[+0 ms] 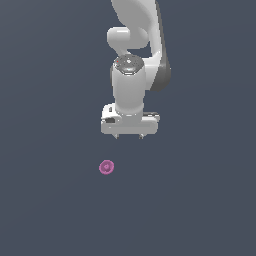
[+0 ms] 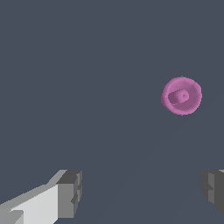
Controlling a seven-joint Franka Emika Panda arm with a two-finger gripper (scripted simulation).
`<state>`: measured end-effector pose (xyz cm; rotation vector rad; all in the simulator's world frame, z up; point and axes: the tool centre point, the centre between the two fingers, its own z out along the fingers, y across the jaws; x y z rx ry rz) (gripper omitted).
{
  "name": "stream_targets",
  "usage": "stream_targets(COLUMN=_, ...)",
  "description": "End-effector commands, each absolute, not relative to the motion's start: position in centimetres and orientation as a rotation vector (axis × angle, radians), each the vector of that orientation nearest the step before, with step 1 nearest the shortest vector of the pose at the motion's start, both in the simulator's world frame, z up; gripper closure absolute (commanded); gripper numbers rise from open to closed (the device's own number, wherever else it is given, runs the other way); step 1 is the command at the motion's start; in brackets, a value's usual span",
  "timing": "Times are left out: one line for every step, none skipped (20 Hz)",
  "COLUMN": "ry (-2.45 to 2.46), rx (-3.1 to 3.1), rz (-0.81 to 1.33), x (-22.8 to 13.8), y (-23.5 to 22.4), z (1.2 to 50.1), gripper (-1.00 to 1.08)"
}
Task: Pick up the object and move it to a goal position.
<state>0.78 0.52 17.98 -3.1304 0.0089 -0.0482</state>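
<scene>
So the jaws are spread wide with nothing between them; in the wrist view you can see one grey fingertip (image 2: 70,194) on one side and the other right at the opposite edge of the picture, with only bare dark surface in the gap. The gripper (image 1: 129,135) is white and points straight down, with just two little finger stubs poking out under the palm in the exterior view. The object, a tiny pink-magenta disc (image 1: 106,167) with a paler ring in the middle, sits apart from the jaws, not touching them, lower in the exterior view and a bit toward the exterior view's left. It lies flat on the plain dark grey-blue tabletop (image 1: 200,200). Above the gripper the white Panda arm (image 1: 134,45) rises out of the picture.
</scene>
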Motion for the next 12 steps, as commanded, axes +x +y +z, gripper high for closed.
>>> stream_targets(ry=0.009, rx=-3.13, rz=-0.048, x=0.8, y=0.5, z=18.0, gripper=-0.92)
stream_targets(ry=0.009, rx=-3.13, rz=-0.048, x=0.8, y=0.5, z=18.0, gripper=-0.92)
stream_targets(ry=0.007, rx=-3.13, rz=-0.05, x=0.8, y=0.6, z=18.1, gripper=-0.92)
stream_targets(ry=0.005, rx=-3.13, rz=-0.052, x=0.9, y=0.7, z=18.3, gripper=-0.92)
stream_targets(ry=0.003, rx=-3.129, rz=-0.055, x=0.9, y=0.8, z=18.6, gripper=-0.92)
stream_targets(ry=0.0, rx=-3.128, rz=-0.059, x=1.0, y=1.0, z=18.9, gripper=-0.92)
stream_targets(ry=-0.003, rx=-3.127, rz=-0.063, x=1.1, y=1.1, z=19.2, gripper=-0.92)
stream_targets(ry=-0.005, rx=-3.126, rz=-0.066, x=1.1, y=1.2, z=19.5, gripper=-0.92)
stream_targets(ry=-0.006, rx=-3.126, rz=-0.068, x=1.2, y=1.3, z=19.7, gripper=-0.92)
stream_targets(ry=-0.007, rx=-3.125, rz=-0.069, x=1.2, y=1.3, z=19.7, gripper=-0.92)
stream_targets(ry=-0.007, rx=-3.125, rz=-0.069, x=1.2, y=1.4, z=19.7, gripper=-0.92)
stream_targets(ry=-0.007, rx=-3.125, rz=-0.069, x=1.2, y=1.3, z=19.7, gripper=-0.92)
